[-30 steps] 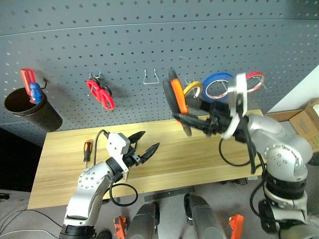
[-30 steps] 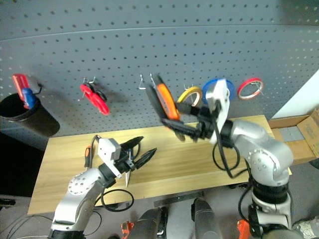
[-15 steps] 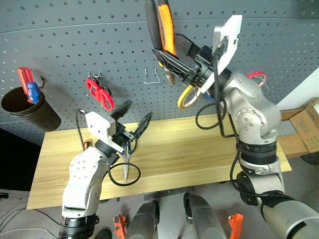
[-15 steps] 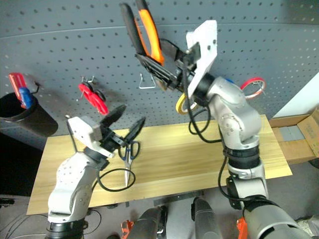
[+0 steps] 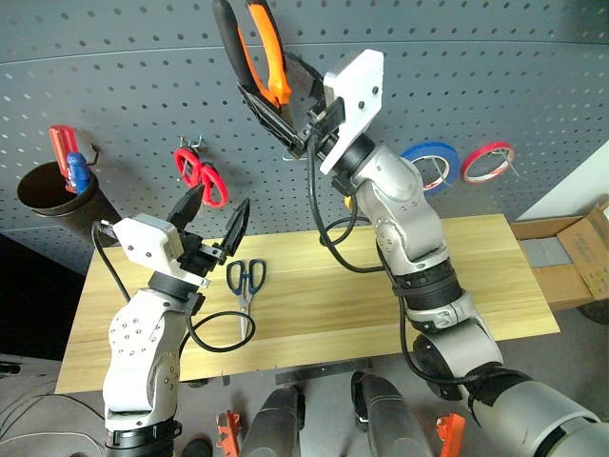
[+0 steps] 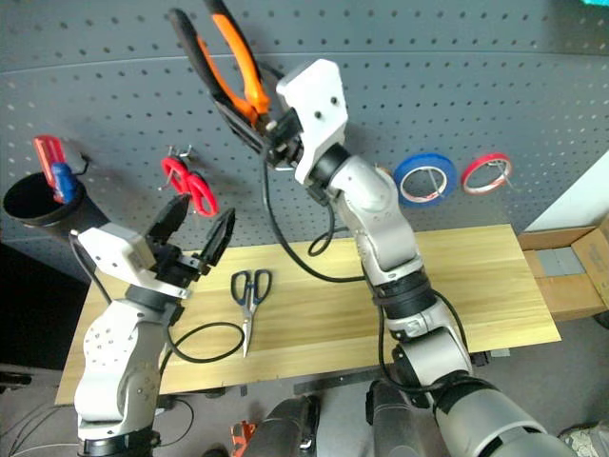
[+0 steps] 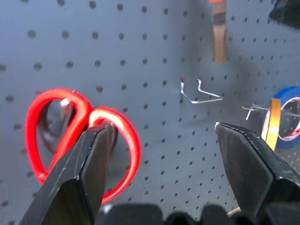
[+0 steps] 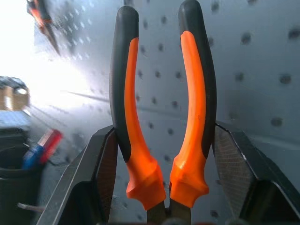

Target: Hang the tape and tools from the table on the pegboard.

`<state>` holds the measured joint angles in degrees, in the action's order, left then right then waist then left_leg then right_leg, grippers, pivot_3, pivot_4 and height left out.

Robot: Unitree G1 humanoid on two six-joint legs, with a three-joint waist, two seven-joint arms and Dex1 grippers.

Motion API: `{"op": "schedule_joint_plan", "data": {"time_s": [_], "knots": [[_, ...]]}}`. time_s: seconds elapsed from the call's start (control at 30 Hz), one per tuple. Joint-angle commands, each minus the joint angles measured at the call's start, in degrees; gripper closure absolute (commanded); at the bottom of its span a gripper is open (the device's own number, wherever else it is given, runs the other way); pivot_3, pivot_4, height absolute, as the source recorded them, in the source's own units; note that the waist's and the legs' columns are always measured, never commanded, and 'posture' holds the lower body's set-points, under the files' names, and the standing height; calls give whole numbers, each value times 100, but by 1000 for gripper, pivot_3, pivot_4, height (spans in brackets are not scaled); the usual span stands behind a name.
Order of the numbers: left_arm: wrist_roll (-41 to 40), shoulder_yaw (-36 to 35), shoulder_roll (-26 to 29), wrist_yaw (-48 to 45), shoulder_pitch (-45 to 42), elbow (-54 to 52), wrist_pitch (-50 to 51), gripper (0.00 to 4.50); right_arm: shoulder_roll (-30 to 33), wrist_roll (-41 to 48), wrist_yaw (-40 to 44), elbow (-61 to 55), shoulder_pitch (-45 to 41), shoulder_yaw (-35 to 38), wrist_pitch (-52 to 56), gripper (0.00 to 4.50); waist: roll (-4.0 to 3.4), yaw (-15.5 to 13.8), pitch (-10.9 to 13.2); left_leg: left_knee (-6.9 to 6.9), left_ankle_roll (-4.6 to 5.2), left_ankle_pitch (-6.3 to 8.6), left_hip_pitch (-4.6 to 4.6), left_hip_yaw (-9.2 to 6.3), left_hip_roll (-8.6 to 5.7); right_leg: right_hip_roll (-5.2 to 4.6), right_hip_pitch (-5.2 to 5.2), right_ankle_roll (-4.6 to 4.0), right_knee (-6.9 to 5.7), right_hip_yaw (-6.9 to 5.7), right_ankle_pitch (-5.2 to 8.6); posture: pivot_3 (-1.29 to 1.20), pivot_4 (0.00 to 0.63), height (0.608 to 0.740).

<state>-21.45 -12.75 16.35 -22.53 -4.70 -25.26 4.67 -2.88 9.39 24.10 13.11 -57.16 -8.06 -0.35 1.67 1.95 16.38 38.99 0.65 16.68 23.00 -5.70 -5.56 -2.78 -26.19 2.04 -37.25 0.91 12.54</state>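
A black cup (image 5: pixel 49 195) hangs at the pegboard's (image 5: pixel 476 76) left end; a red-handled screwdriver (image 5: pixel 60 148) and a blue-topped item (image 5: pixel 78 171) stand in it. The right hand (image 5: pixel 285 119) is raised against the pegboard, clenched on the orange-and-black pliers (image 5: pixel 252 48), handles pointing up. The left hand (image 5: pixel 211 214) is released, fingers spread, above the surface (image 5: pixel 495 276). Dark-blue-handled scissors (image 5: pixel 245 286) lie on the surface just beside the left hand. Red scissors (image 5: pixel 202 176), a blue tape ring (image 5: pixel 430 164) and a red tape ring (image 5: pixel 488 160) hang on hooks. The yellow tape (image 7: pixel 272 124) hangs beside the blue ring
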Motion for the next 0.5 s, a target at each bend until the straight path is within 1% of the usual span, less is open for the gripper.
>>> {"op": "schedule_joint_plan", "data": {"time_s": [0.03, 0.33, 0.5], "knots": [[9, 56, -23, 27, 69, -274, -169, 772, -115, -105, -185, 171, -318, 167, -612, 2009, 0, -8, 0, 0, 0, 0, 0, 0, 0, 0, 0, 0, 0, 0, 0, 8, 216, 740], [40, 165, 2, 48, 154, -291, -207, 772, -227, -163, -350, 564, -304, 215, -930, 2009, -1, -6, -14, 0, 0, 0, -2, 2, 2, 1, -1, -1, -4, -2, -1, 16, 214, 740], [26, 108, 33, 94, 221, -372, -147, 772, -263, -396, -495, 830, -223, 143, -1157, 2009, 0, -12, -20, 2, -1, -1, -5, 4, 2, 1, -1, -1, -13, -1, -1, 37, 222, 740]]}}
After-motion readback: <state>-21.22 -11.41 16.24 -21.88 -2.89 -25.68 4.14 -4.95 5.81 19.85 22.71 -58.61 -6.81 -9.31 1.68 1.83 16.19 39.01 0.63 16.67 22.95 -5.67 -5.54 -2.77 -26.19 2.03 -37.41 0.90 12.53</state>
